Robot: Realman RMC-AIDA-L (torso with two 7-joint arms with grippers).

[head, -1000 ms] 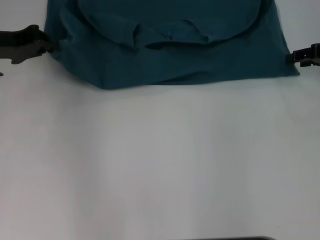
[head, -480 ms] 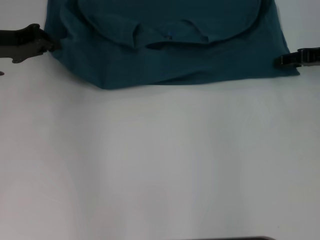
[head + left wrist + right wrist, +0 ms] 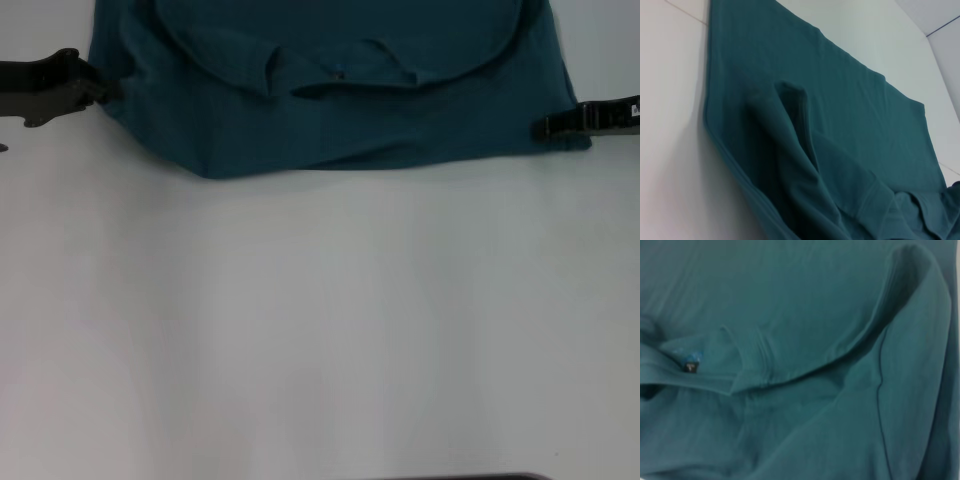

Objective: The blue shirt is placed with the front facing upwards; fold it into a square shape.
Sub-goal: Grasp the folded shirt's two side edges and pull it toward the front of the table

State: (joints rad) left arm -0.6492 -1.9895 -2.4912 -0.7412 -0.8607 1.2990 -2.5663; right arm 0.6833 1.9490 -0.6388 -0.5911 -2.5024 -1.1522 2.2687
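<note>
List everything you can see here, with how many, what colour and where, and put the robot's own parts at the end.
blue shirt: one, dark teal-blue, lying partly folded at the far edge of the table, collar toward the robot.
neck tag: one, small, black, inside the collar.
table: one, white, under the shirt and reaching to the near edge.
left gripper: one, black, at the shirt's left edge, touching the cloth.
right gripper: one, black, over the shirt's near right corner.
</note>
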